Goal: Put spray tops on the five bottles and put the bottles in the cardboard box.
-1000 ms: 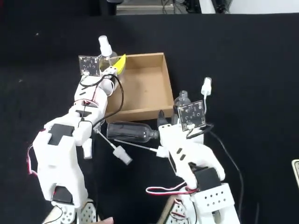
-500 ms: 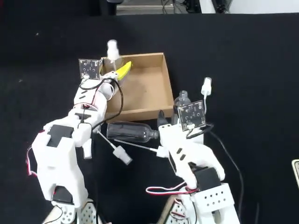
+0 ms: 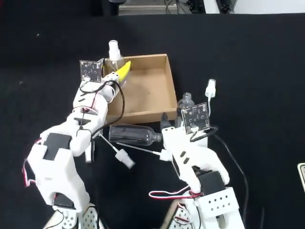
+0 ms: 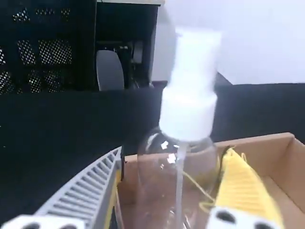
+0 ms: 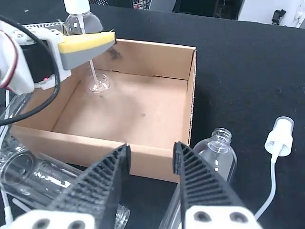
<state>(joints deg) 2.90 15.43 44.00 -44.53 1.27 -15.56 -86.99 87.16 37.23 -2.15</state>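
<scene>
Left gripper (image 3: 116,69), open around the capped spray bottle (image 4: 178,162) standing upright just inside the far left corner of the cardboard box (image 3: 169,86), should, I judge, leave the base flat on the box floor while easing its jaws away, lest it topple.

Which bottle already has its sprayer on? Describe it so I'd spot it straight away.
Find the cardboard box mid-table and look at its far corner on the left arm's side. There a clear bottle stands upright between the left gripper's open jaws. It wears a white spray top; the lying bottle and the small bottle nearby have bare necks.
</scene>
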